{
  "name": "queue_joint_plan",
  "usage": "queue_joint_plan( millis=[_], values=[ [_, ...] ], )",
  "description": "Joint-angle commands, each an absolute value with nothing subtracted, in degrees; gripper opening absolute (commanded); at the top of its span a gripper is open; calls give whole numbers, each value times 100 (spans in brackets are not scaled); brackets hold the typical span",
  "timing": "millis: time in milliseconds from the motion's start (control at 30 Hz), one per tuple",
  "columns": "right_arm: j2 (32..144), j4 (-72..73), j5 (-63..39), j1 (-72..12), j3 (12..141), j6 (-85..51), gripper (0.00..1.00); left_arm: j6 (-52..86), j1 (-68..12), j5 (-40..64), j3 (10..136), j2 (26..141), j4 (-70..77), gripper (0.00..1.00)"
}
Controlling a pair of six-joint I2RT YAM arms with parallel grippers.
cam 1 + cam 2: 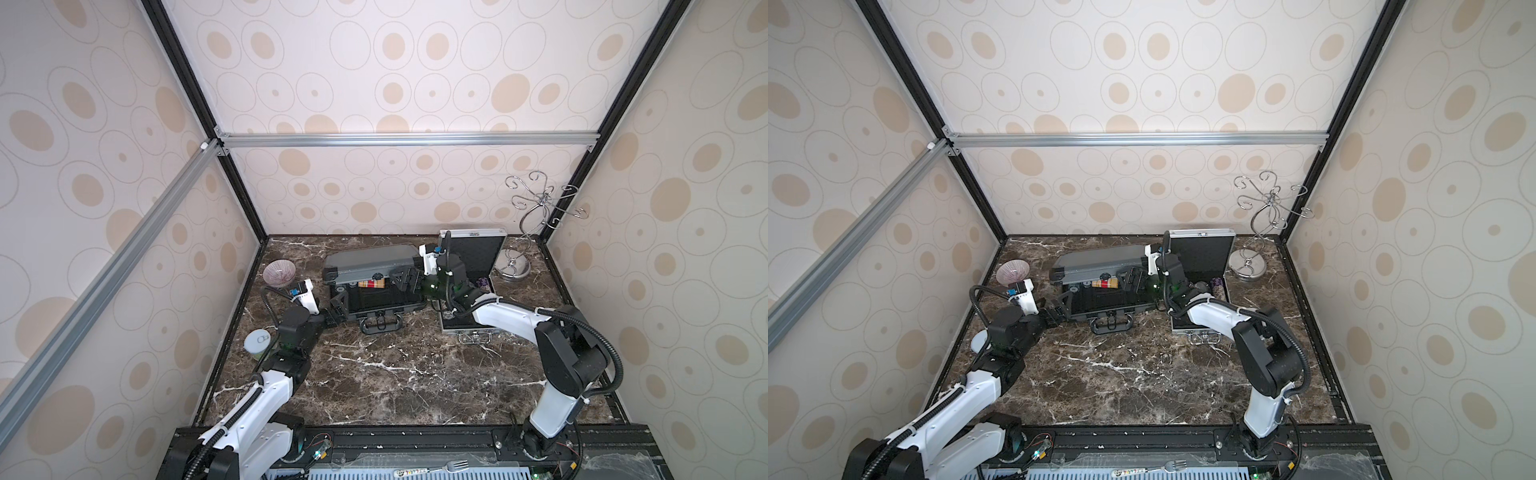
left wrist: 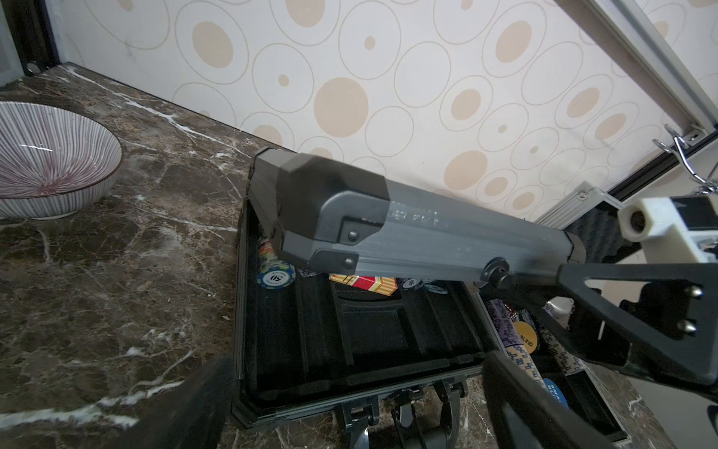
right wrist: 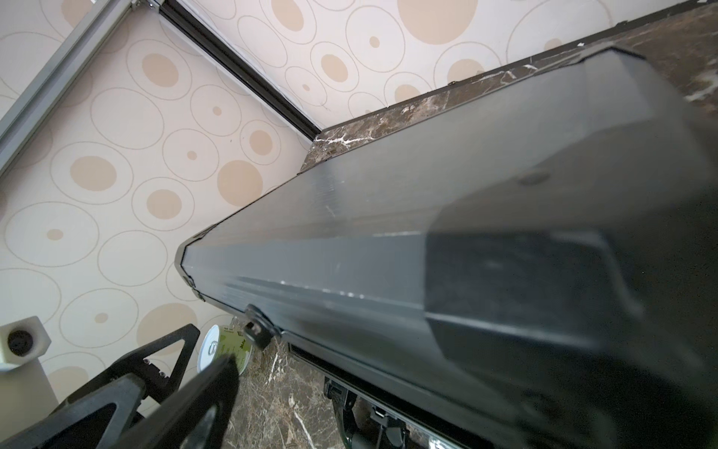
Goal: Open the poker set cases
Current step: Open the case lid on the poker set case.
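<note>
dark grey poker case (image 1: 386, 302) sits on the counter (image 1: 395, 374) with its lid (image 2: 447, 241) partly raised, chips (image 2: 276, 278) and a card pack (image 2: 363, 283) showing inside. right claw (image 1: 403, 279) stands spread wide at the lid's front edge, one finger (image 2: 575, 278) under it by a latch (image 2: 495, 270), gripping nothing. left claw (image 1: 336, 309) is also open and empty, just beside that case's front corner. silver poker case (image 1: 473, 249) lies behind the right claw, under its arm, lid upright.

Tabletop (image 1: 395, 374) open in front; grey case (image 1: 370, 259) blocks middle
</note>
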State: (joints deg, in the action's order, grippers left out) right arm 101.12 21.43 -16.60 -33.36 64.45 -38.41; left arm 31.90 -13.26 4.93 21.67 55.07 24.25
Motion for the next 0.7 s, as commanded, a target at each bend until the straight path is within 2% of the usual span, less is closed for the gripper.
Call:
queue_joint_plan(
  millis=[0, 233, 567, 667],
  values=[
    [10090, 2194, -1674, -3364, 6717, -3627, 99, 2877, -1362, 291, 2260, 5708, 2219, 100],
    [10177, 2023, -1623, -3366, 6999, -3502, 99, 2585, -1362, 306, 2873, 6801, 1693, 95],
    [10329, 1969, -1601, -3361, 7359, -3454, 99, 2463, -1324, 63, 3556, 8081, 1499, 85],
    [10388, 1953, -1608, -3356, 7490, -3430, 99, 2460, -1289, 18, 3714, 8467, 1492, 79]
  ],
)
